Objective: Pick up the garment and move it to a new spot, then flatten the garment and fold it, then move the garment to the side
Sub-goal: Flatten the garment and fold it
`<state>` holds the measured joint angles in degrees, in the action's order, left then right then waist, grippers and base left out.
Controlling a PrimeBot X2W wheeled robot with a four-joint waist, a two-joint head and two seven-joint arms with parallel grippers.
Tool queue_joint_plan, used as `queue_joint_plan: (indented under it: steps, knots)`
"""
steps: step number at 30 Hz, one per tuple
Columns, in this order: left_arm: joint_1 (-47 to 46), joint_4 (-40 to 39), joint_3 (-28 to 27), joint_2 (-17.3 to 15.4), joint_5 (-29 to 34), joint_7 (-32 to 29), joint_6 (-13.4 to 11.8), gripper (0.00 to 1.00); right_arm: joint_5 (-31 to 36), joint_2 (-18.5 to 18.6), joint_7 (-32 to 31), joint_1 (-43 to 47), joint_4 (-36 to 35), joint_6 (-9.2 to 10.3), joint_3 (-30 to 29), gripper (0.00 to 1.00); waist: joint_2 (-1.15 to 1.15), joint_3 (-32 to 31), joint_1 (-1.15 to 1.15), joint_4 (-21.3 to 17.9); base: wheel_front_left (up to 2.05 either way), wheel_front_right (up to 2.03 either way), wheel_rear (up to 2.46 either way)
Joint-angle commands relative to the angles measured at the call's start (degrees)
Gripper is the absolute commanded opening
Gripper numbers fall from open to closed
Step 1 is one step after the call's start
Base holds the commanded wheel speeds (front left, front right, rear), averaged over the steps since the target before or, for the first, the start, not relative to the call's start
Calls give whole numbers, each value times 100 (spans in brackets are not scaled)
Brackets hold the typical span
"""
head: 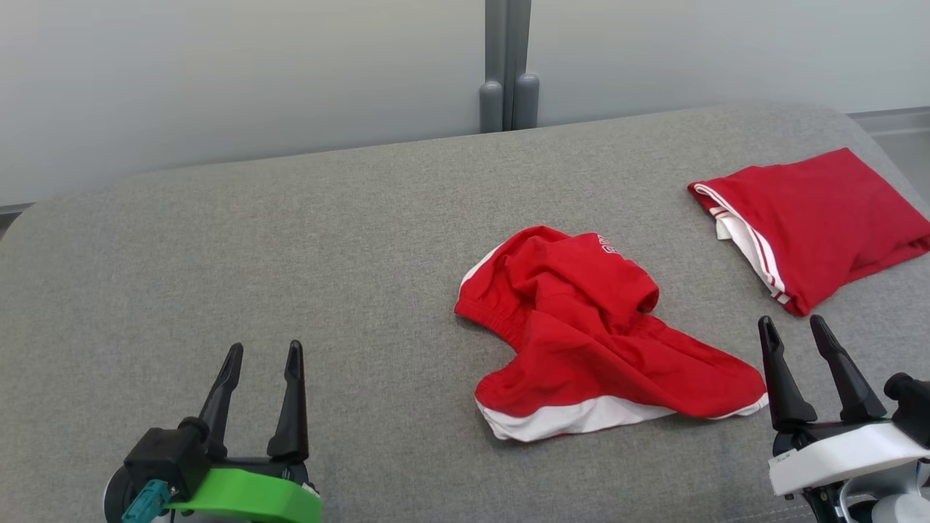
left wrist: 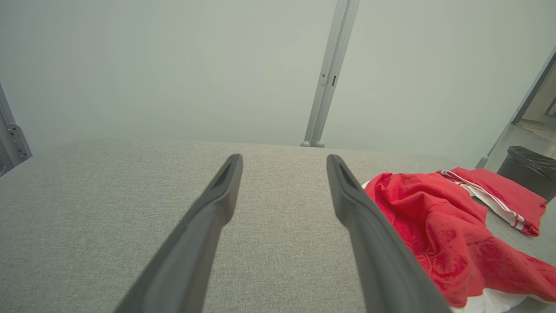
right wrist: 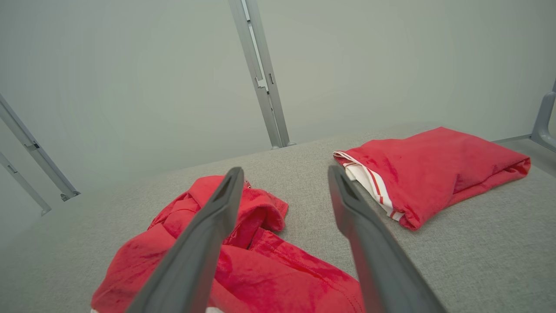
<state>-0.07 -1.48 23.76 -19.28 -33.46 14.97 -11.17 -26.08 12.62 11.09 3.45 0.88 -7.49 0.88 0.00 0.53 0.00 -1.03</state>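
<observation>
A crumpled red garment [head: 581,327] with white trim lies in a heap at the middle of the grey surface, also seen as the red garment [left wrist: 438,230] and the red garment [right wrist: 243,261] in the wrist views. My left gripper [head: 263,356] stands open at the lower left, well apart from the cloth, nothing between its fingers. My right gripper [head: 793,325] is open at the lower right, just beyond the garment's right tip, empty. In the right wrist view its fingers [right wrist: 204,243] hang over the heap's near edge.
A second red garment [head: 814,218], folded with white striped edging, rests at the far right of the grey padded table [head: 290,254]. A grey post [head: 508,65] stands behind the far edge. A dark bin [left wrist: 530,169] sits beyond the table.
</observation>
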Motion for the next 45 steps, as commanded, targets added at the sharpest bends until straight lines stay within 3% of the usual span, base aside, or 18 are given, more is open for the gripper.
queue_joint_plan:
  steps: [1, 9, 15, 30, 45]
  knots:
    - [24, 16, -38, -8, 36, 29, 13, 100, 40, 18, -21, 3, -30, 0, -19, 100, 0, 11, 0, 4, 0, 0, 0]
    - [-129, 128, 177, 96, 65, -60, 220, 100, 32, -15, -109, 59, 148, 0, -167, 100, 0, 80, 0, -44, 0, 0, 0]
    - [-466, 618, 728, 378, 59, -291, 603, 100, -154, 76, -132, -5, 591, 0, -119, 100, 0, 188, 0, -161, 0, 0, 0]
    - [-1160, 1785, 1278, 660, -83, -924, 1227, 100, -1089, 600, -181, -746, 1883, 0, 804, 100, 0, 710, 0, -406, 0, 0, 0]
    - [-1501, 2183, 1600, 784, -250, -1218, 1623, 100, -2274, 899, 64, -1459, 2682, 0, 1692, 100, 0, 930, 0, -413, 0, 0, 0]
